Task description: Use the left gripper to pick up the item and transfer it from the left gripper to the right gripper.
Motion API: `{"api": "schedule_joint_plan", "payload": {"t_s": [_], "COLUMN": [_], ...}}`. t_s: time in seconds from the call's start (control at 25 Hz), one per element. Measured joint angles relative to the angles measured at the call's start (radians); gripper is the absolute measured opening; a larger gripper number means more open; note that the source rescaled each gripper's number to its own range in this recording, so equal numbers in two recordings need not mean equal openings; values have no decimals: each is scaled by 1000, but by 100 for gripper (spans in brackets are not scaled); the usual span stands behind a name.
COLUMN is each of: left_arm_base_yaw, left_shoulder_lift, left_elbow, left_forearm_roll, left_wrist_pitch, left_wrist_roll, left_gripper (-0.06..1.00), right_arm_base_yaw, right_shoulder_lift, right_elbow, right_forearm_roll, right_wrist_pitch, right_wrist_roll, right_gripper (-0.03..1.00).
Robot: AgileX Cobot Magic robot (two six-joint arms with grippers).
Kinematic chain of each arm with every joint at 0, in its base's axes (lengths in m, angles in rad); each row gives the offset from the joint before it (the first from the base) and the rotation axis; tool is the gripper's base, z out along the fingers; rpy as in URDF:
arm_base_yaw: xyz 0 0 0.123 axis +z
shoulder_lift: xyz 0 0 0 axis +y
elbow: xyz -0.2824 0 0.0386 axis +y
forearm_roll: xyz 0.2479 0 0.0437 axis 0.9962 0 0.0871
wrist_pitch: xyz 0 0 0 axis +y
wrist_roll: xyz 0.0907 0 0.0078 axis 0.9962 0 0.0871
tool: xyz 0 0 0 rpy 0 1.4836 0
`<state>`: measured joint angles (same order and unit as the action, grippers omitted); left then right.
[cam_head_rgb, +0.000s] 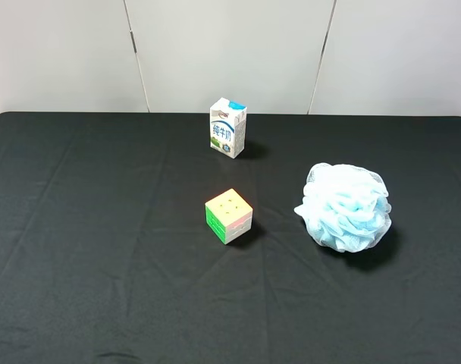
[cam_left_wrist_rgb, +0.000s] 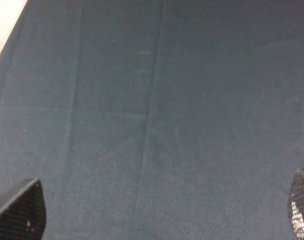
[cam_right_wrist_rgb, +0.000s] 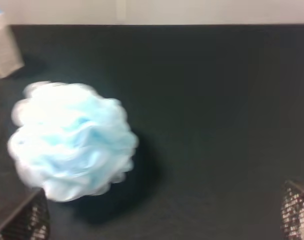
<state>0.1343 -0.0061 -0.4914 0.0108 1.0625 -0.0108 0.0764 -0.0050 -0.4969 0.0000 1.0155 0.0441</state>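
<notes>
Resting at four o'clock on desk (cam_head_rgb: 101, 227): pale-blue pouf (cam_head_rgb: 345, 206), untouched. Left pincer (cam_left_wrist_rgb: 159, 212) spread wide over bare cloth. Right pincer (cam_right_wrist_rgb: 162, 215) likewise released, near pouf.
</notes>
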Motion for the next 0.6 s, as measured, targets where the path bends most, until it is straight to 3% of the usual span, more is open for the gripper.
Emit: {"api": "schedule_joint_plan", "payload": {"t_s": [0.2, 0.6], "left_arm_base_yaw": [0, 0], "left_shoulder_lift": [0, 0], "left_elbow": [0, 0], "left_forearm_roll": [0, 0], "left_wrist_pitch": [0, 0], "left_wrist_roll": [0, 0], "left_gripper": [96, 96], "right_arm_base_yaw": [-115, -121], "right_shoulder_lift": [0, 0], "right_elbow": [0, 0], "right_forearm_roll": [0, 0], "right_wrist_pitch": [0, 0], "right_wrist_roll": [0, 0], "right_gripper": [100, 100]}}
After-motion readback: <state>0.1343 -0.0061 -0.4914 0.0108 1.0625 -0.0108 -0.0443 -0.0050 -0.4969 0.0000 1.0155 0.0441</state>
